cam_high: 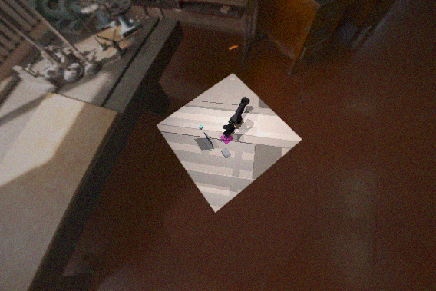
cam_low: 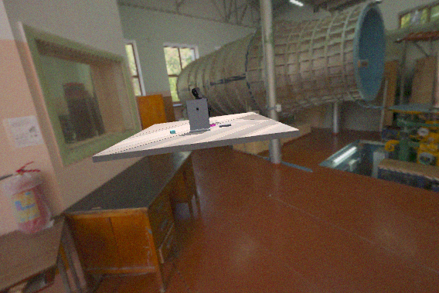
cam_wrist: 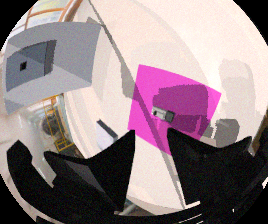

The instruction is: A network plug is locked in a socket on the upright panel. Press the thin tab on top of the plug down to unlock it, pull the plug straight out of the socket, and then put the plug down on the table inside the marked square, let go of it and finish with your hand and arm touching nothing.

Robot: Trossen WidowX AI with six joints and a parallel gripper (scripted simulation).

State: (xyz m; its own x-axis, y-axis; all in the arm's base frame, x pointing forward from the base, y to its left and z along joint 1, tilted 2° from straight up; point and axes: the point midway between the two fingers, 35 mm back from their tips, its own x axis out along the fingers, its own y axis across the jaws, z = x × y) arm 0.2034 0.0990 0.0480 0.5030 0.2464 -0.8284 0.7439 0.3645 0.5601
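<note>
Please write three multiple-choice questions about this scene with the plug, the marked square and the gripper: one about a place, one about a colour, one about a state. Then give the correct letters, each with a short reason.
1. Where does the plug lie?
A. In the socket of the upright panel
B. On the marked square
C. Between the closed fingers

2. Which colour has the marked square?
A. Magenta
B. Green
C. Yellow

3. In which state is the gripper?
A. Shut on the plug
B. Open, holding nothing
C. Shut on the panel's edge

Answers:
1 B: in the wrist view the small grey plug lies on the square, while the socket in the upright panel shows only a dark hole.
2 A: the square is magenta in the wrist view, and in the top view too.
3 B: the two dark fingers stand apart, and the plug lies on the table beyond them, not between them.
</note>
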